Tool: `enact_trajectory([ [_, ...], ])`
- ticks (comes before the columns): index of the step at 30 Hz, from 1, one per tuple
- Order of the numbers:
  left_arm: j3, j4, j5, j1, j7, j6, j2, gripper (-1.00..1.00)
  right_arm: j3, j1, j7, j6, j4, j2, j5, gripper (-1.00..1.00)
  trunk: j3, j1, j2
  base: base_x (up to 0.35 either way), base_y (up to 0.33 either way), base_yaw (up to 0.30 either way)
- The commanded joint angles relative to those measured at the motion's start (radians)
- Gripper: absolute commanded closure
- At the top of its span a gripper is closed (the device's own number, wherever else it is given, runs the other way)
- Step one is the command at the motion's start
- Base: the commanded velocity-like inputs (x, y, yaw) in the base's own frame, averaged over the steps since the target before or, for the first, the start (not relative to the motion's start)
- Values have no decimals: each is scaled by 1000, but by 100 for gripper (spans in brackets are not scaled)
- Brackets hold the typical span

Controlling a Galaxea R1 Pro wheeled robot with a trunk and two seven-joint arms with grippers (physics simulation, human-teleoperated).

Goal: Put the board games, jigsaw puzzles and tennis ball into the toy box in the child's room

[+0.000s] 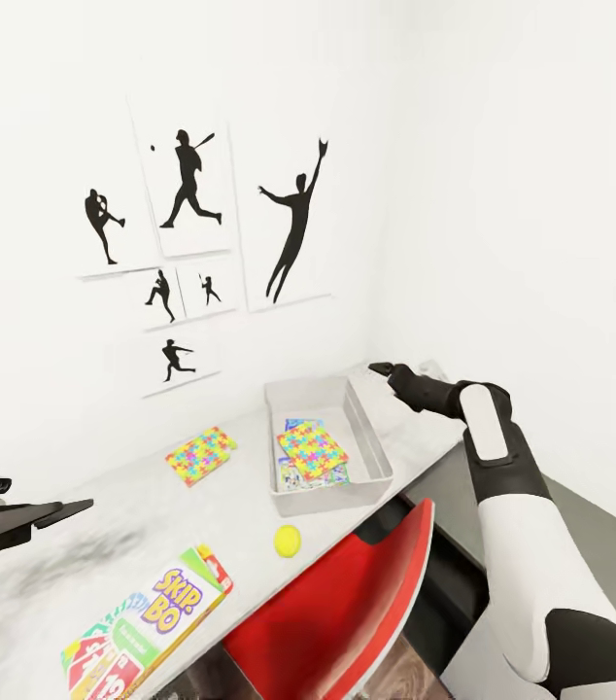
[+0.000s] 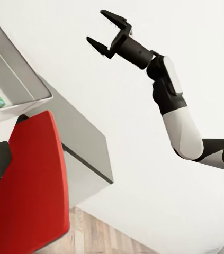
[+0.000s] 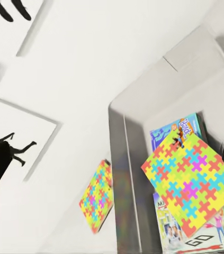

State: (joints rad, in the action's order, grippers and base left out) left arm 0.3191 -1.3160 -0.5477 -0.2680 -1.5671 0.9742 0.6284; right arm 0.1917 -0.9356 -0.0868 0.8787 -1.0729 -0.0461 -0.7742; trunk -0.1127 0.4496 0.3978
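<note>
One jigsaw puzzle [image 1: 311, 447] lies in the toy box [image 1: 371, 442], frame centre. The right gripper [image 1: 383, 370] hovers beside it, jaws open and empty. Retract clear, then take the second puzzle [image 1: 200, 454] left of the box.

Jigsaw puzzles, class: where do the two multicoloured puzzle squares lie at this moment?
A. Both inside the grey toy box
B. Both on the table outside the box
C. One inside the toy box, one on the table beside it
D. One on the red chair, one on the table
C: one jigsaw puzzle lies in the toy box atop game boxes, while the other jigsaw puzzle lies flat on the table beside the box.
</note>
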Motion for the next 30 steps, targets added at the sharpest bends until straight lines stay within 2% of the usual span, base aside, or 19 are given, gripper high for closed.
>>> enact_trajectory([
  [1, 0, 0, 0, 0, -4, 11, 0, -100, 3, -1, 6, 12, -10, -1, -9, -100, -1, 0, 2, -212, 85, -169],
  [5, 0, 0, 0, 0, -4, 11, 0, -100, 5, 7, 80, 45, -58, 0, -9, -100, 5, 0, 2, -233, 105, -169],
  [10, 0, 0, 0, 0, -4, 11, 0, -100, 8, 54, 177, 97, -127, 1, -8, -100, 12, 0, 2, -170, 63, -165],
  [11, 0, 0, 0, 0, -4, 11, 0, -100, 10, 81, 215, 116, -161, 1, -8, -100, 14, 0, 2, -70, 25, -153],
  [17, 0, 0, 0, 0, -4, 11, 0, -100, 24, 176, 321, 152, -282, 1, -7, -100, 23, 0, 2, -34, 12, -148],
  [18, 0, 0, 0, 0, -4, 11, 0, -100, 30, 208, 351, 157, -313, 2, -7, -100, 24, 0, 2, -12, 4, -145],
  [23, 0, 0, 0, 0, -4, 11, 0, -100, 39, 263, 397, 161, -355, 1, -7, -100, 31, 0, 2, -7, 2, -144],
  [30, 0, 0, 0, 0, -4, 10, 0, -100, 41, 295, 416, 155, -368, 0, 0, -100, 42, 0, 2, -65, 14, -143],
])
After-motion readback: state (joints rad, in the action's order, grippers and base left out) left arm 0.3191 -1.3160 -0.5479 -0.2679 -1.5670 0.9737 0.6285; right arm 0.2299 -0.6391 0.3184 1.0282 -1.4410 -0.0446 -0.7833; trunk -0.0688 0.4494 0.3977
